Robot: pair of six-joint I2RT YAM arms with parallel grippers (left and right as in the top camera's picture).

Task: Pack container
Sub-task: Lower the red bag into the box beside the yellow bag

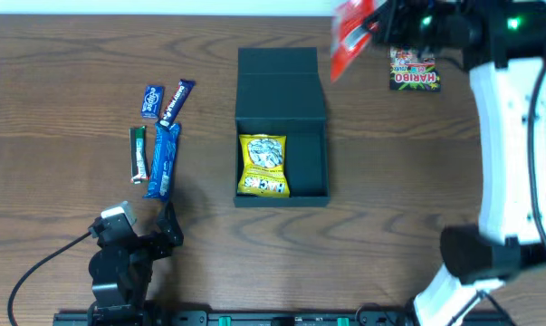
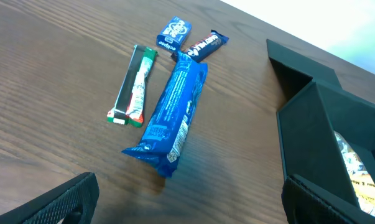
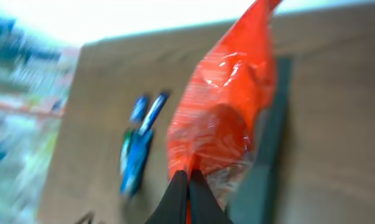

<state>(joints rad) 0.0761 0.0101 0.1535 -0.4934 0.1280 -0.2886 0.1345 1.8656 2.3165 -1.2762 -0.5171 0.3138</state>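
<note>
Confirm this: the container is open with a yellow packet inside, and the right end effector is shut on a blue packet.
One detail is wrong. The right end effector is shut on a red packet, not a blue one; the right wrist view shows it pinched between the fingers. The rest stands: the container is open with a yellow packet inside.

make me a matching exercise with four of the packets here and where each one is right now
Things:
1. yellow packet
2. red packet
3. Haribo packet
4. long blue packet

Places:
A. on the table, left of the container
B. pinched in the right gripper
C. inside the container
D. on the table, right of the container's lid

Pairs: 1-C, 2-B, 3-D, 4-A
</note>
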